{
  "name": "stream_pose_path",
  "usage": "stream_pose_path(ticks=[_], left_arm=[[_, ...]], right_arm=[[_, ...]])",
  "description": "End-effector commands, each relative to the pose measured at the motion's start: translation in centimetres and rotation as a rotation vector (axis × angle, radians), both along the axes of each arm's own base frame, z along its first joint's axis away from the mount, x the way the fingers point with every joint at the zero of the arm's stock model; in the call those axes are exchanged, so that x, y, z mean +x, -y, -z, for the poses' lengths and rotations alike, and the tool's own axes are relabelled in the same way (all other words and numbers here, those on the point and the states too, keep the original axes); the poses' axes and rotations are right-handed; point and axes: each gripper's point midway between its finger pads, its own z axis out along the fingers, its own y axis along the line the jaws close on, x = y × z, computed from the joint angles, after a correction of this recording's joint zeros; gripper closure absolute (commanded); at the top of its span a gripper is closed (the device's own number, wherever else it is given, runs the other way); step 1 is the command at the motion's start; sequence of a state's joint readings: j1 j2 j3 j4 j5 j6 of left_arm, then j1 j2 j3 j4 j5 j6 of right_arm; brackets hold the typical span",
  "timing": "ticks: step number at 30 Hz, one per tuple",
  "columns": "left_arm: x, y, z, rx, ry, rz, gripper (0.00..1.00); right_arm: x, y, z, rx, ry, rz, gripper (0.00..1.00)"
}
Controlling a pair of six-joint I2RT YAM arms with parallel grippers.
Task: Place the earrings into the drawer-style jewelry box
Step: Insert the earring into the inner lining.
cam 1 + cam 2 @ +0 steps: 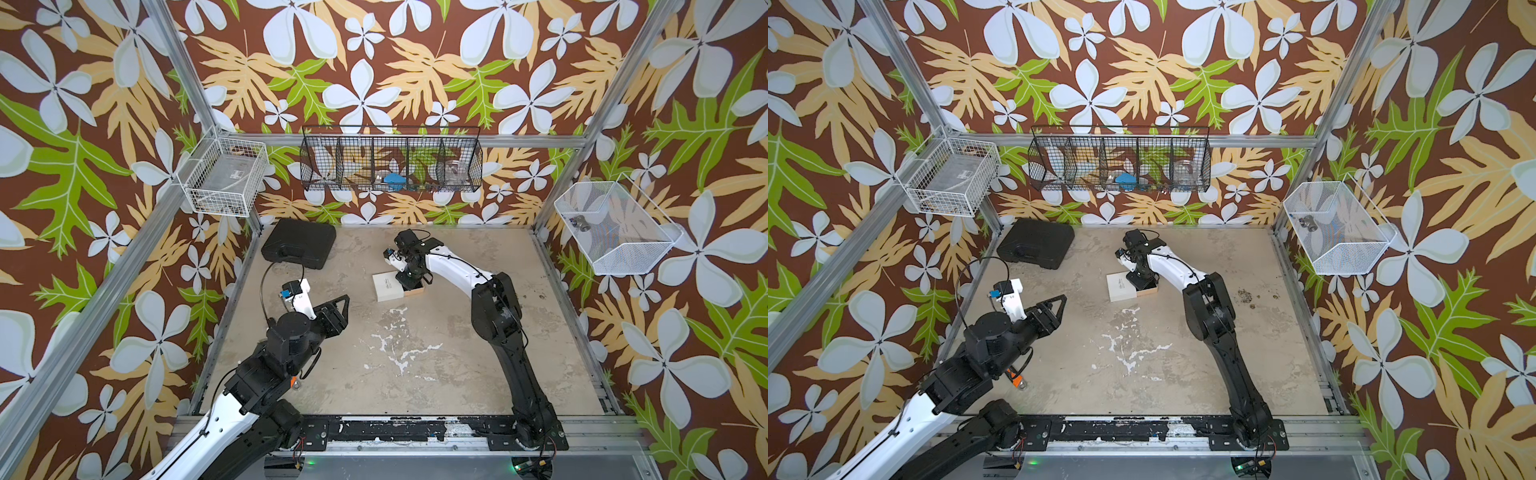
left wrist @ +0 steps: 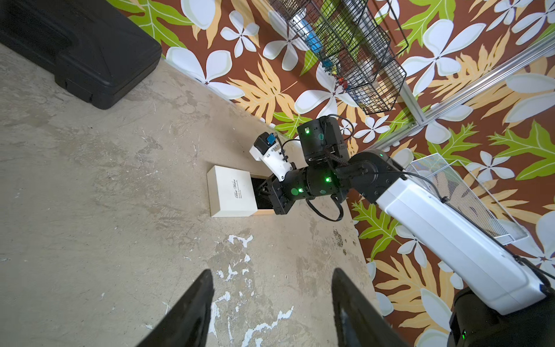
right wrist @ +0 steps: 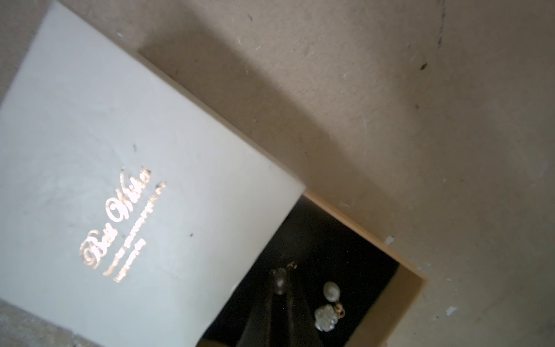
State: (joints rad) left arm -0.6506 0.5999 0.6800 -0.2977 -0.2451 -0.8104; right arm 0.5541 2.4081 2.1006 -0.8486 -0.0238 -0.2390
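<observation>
Right gripper (image 3: 279, 272) pinched shut on an earring (image 3: 281, 284) over the jewelry box (image 3: 120, 180) tray (image 3: 345, 240), right side. Best to release low, beside the other earring (image 3: 329, 303). Left gripper (image 2: 271, 272) gaped empty, near left.

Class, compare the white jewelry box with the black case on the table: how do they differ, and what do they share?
The white jewelry box is small and square; the black case is larger. The box's drawer is slid open; the case is closed. Both lie flat on the table.
</observation>
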Motion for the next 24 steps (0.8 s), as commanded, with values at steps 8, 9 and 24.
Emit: stream_pose_path(ticks=[8,9,24], left_arm=[[0.3,0.3,0.5,0.004,0.0,0.004,0.36],[0.3,0.3,0.7,0.006,-0.002,0.005,0.36],[0.5,0.3,1.5,0.019,-0.021,-0.002,0.36]], right_arm=[[-0.2,-0.4,-1.5,0.035,0.009,-0.002,0.77],[-0.1,-0.6,-1.9,0.05,0.015,-0.004,0.76],[-0.1,0.2,-4.6,0.175,0.086,0.04,0.85]])
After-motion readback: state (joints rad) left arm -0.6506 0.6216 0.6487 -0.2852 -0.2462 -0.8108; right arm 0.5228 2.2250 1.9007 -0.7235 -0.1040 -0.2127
